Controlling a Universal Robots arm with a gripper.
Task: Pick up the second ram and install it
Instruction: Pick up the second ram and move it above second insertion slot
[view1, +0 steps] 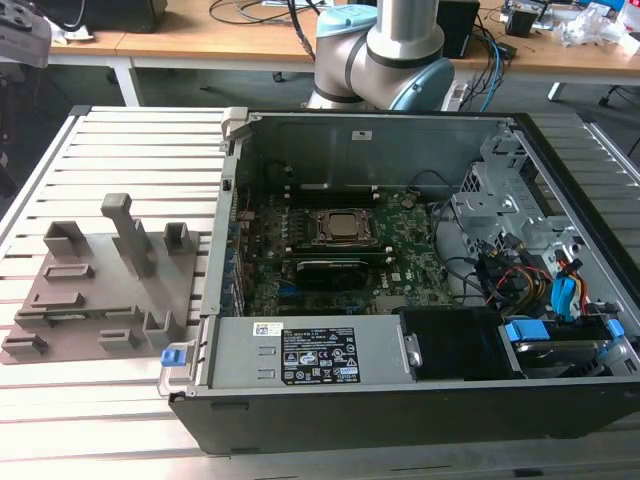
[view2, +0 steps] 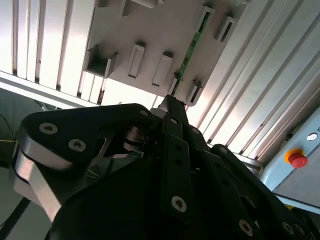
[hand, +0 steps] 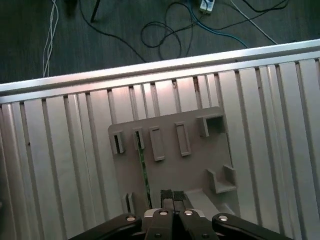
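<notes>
The second ram (hand: 143, 172) is a slim green strip standing on edge in a slot of the grey holder tray (hand: 192, 170). In the second wrist view the ram (view2: 189, 52) runs along the tray (view2: 150, 30) from beyond my fingertips. My gripper (hand: 172, 195) hangs high up, well away from the strip and not touching it. Its two black fingers are pressed together with nothing between them, and in the second wrist view they meet in a point at the gripper (view2: 170, 102) tip.
In the exterior view the tray (view1: 100, 290) lies on a slatted table (view1: 120, 150), at the exterior view's left of an open computer case (view1: 230, 340). Inside are the green motherboard (view1: 400, 260), a CPU socket (view1: 335, 228) and cables (view1: 520, 270). A red stop button (view2: 298, 160) is nearby.
</notes>
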